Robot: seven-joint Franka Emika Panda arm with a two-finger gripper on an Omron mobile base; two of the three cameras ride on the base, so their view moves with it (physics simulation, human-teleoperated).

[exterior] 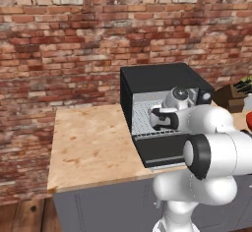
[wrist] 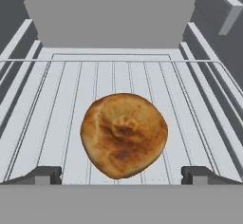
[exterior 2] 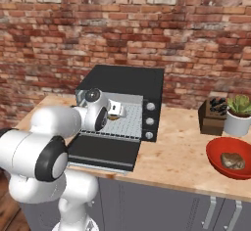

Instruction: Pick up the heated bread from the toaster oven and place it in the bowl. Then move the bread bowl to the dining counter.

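Oven: the black oven stands on the wood-tone surface against the brick wall, its door dropped flat toward the arm.
Rack: the wire rack lies level inside the silver cavity.
Bread: the round golden-brown bread lies flat on the rack, around the middle of its depth, about midway between the side walls.
Claw: the claw reaches into the oven mouth, wide; its two dark fingertips stand either side of the bread and apart from it, gripping nothing.
Arm: in the left base view the hand sits at the oven opening, over the door; it hides the bread there.
Bowl: the red bowl rests on the surface well to the right of the oven, near the front edge; a small brownish lump lies in it, possibly food, too blurred to name.
Others: a dark block and a potted plant stand side by side behind the bowl.
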